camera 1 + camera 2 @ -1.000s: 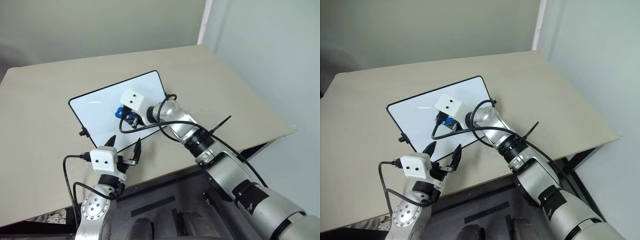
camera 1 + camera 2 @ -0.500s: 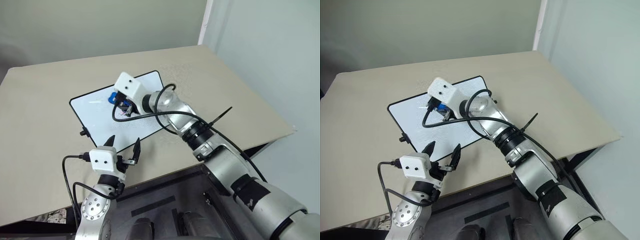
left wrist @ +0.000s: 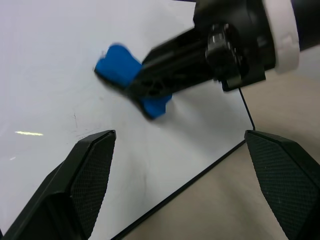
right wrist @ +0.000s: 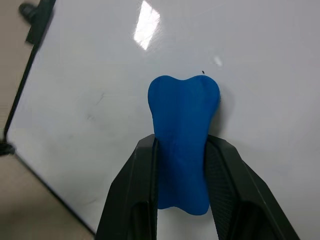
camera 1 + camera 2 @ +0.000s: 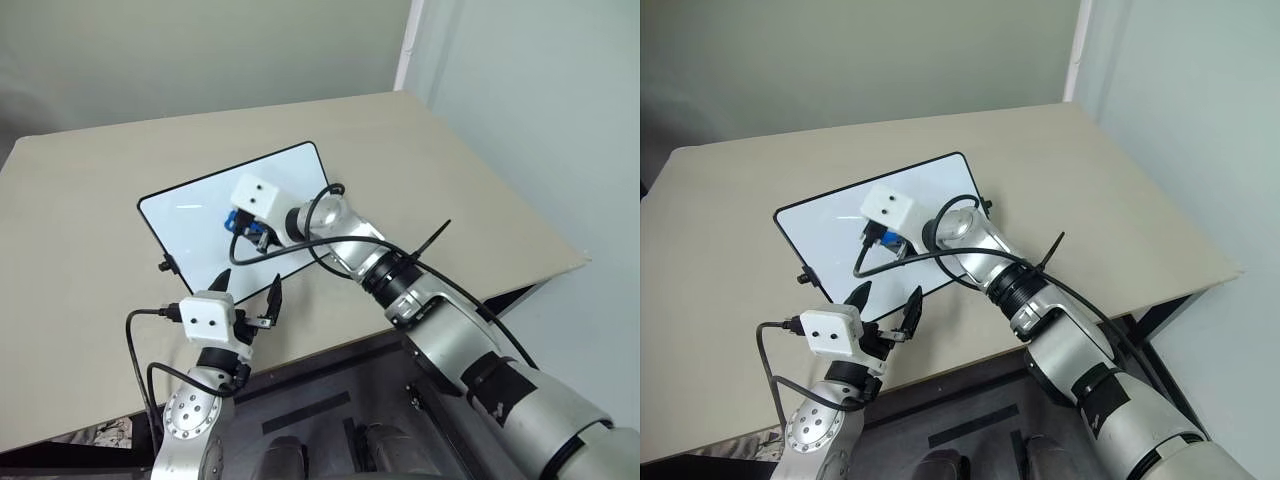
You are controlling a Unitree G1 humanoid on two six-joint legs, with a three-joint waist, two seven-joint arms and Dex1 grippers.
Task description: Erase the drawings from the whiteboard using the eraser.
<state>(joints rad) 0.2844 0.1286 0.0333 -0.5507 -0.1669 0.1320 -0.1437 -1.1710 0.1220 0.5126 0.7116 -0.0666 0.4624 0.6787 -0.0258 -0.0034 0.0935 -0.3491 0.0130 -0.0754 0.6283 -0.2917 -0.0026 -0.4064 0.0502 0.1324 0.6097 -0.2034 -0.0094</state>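
Right hand [image 5: 243, 226]: arm extended toward 11 o'clock, fingers clamped tight, pitched downward. Left hand [image 5: 250, 291]: at 6 o'clock near the body, fingers [image 3: 90, 170] spread wide, pointing forward.

1. A plain indoor room, most like a lab or test room, is suggested; the exact kind cannot be told.
2. A light beige, smooth-topped table [image 5: 450, 180] with dark legs is set against bare pale green-grey walls [image 5: 200, 50].
3. A white vertical corner trim [image 5: 405, 45] is seen where the two walls meet.
4. A dark floor [image 5: 970, 420] is seen below the table edge.
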